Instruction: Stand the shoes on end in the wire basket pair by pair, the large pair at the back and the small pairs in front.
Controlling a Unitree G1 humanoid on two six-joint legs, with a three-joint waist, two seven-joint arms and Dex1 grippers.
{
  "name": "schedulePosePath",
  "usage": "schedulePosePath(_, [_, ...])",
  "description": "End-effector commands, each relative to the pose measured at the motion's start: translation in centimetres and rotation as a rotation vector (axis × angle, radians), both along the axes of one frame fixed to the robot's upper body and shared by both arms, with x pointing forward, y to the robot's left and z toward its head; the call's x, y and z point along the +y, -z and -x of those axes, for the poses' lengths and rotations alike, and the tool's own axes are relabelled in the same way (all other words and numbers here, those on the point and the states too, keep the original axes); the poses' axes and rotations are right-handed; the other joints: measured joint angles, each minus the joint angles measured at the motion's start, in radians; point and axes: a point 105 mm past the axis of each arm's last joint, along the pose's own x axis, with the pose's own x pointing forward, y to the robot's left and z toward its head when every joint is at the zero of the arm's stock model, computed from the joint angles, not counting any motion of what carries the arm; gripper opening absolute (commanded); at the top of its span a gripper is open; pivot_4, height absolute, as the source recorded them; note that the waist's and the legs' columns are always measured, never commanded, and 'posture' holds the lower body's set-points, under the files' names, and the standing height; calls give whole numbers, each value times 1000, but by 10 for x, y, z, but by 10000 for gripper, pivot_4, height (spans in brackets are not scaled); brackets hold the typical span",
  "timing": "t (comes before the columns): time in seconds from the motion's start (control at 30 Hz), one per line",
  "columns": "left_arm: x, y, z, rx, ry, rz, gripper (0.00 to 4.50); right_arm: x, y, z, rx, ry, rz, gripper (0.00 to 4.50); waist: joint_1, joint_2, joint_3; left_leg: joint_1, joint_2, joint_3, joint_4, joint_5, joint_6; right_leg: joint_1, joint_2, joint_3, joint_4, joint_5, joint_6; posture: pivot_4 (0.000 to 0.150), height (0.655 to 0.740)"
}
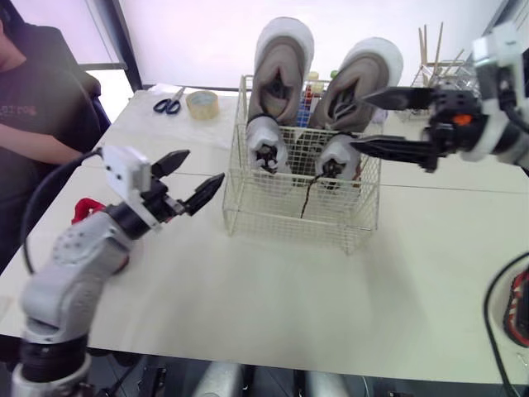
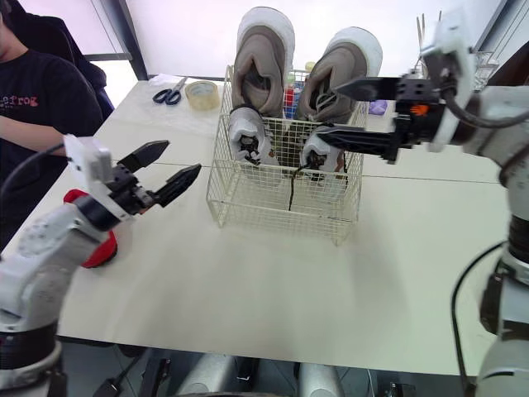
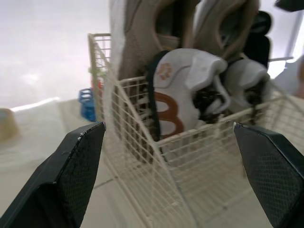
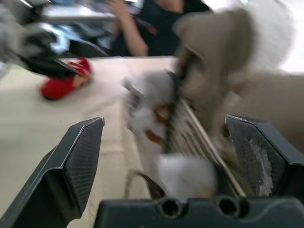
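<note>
Squarely mid-desk, the cream wire basket (image 1: 248,207) holds four shoes on end. The pair of large taupe sneakers with thick white soles fills its 12 o'clock side, one sneaker (image 1: 281,70) at 11 o'clock and the other (image 1: 357,83) at 1 o'clock, both rising well above the rim. The pair of small white sneakers with orange markings stands just on their 6 o'clock side, one small sneaker (image 1: 266,142) in front of each large one, the second (image 1: 337,157) toward 3 o'clock. A dark lace (image 1: 307,198) trails down from that second small sneaker inside the front mesh.

The right tool (image 1: 358,121) hangs at the basket's 2 o'clock corner, above the rim, spread wide, with nothing between its fingers. Its upper finger lies across the right large sneaker and its lower finger across the right small one. Whether either finger touches a shoe cannot be told.

The left tool (image 1: 204,165) hovers at the basket's 9 o'clock, near the wire wall but apart from it, also spread wide and empty, pointing at the basket.

A small red shoe (image 2: 97,248) lies on the pale desk (image 1: 289,298) under the left arm, at about 8 o'clock. Blue-handled scissors (image 1: 169,103) and a roll of clear tape (image 1: 202,103) lie side by side at 10 o'clock. A person in a dark T-shirt (image 1: 41,99) sits beyond the desk's 9 o'clock edge.
</note>
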Motion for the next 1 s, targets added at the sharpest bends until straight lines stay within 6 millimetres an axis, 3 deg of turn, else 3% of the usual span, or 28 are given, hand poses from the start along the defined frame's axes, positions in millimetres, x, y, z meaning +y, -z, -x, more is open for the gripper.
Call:
schedulePosePath(0.03, [-9,-16,21,48,209,-6,44560,-47,-7,-7,-42,371,36,45000,0,0,0,0,0,0,0,0,-1,0,0,0,-1,0,0,1500,7400])
schedulePosePath(0.1, [-12,-17,23,74,263,-19,44560,-70,-1,-8,-10,566,14,45000,0,0,0,0,0,0,-1,0,-1,0,0,0,-2,0,-1,1500,7400])
schedulePosePath(0.23, [-16,-18,21,81,293,-15,44560,-93,22,3,40,795,15,45000,1,0,0,0,0,0,-6,2,0,2,0,1,-5,1,-1,1500,7400])
schedulePosePath(0.4, [-17,-8,11,90,296,13,44560,-122,61,42,64,1185,31,45000,2,1,-1,0,1,1,-10,6,-6,1,0,1,-6,1,-1,1500,7400])
schedulePosePath(0.53, [-24,-3,16,95,301,28,44560,-133,81,64,98,1255,8,45000,0,1,-1,0,1,1,-9,6,-6,3,0,1,-8,1,-1,1500,7400])
schedulePosePath(0.67, [-27,4,25,117,290,57,44560,-160,96,95,107,1440,2,45000,3,0,-1,1,1,1,-9,3,-2,5,0,1,-8,1,-1,1500,7400])
schedulePosePath(0.83, [-33,11,31,137,282,78,44560,-168,128,133,214,1537,-3,45000,2,1,-2,3,1,1,-8,3,-1,7,0,0,-8,1,-1,1500,7400])
schedulePosePath(1.0, [-38,11,29,136,282,94,44560,-178,138,142,268,1622,-80,45000,-4,3,-3,12,2,1,-9,2,0,17,0,1,-11,-1,-5,1500,7400])
